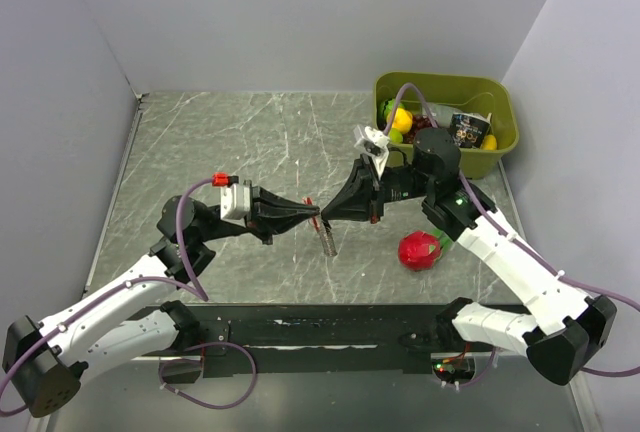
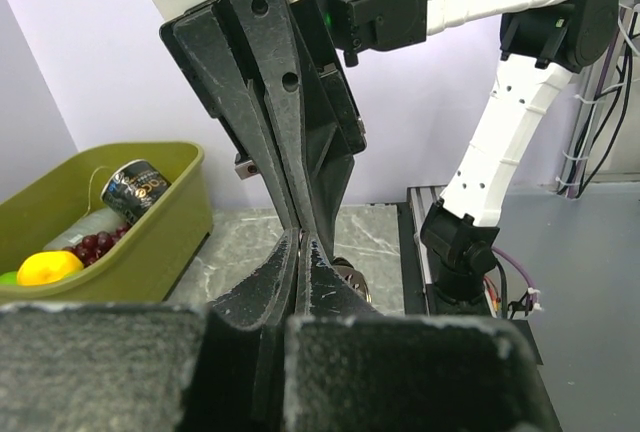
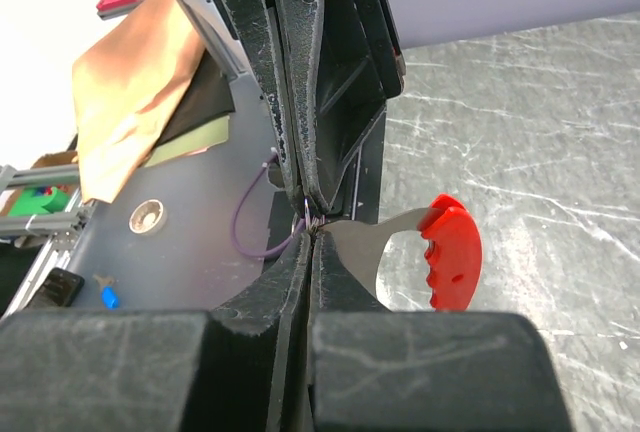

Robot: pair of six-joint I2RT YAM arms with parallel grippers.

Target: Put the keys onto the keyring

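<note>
Right gripper (image 3: 312, 237) pinched shut on silvery metal, red-headed keys (image 3: 440, 257), sticking out beside its tips. Left gripper (image 3: 305, 197), tip to tip opposite, clamped on the same keys. Grey marbled counter (image 3: 540, 132) below. Judgement: keep right gripper shut on keys while left lets go, avoid twisting.

Shows right end effector (image 3: 312, 247) clamped closed, tips against left end effector (image 3: 303, 187) tips above. Shows keys (image 3: 448, 252) sticking out rightward from that junction, silver blade inward, red head outermost, over grey marbled table (image 3: 540, 122).
</note>
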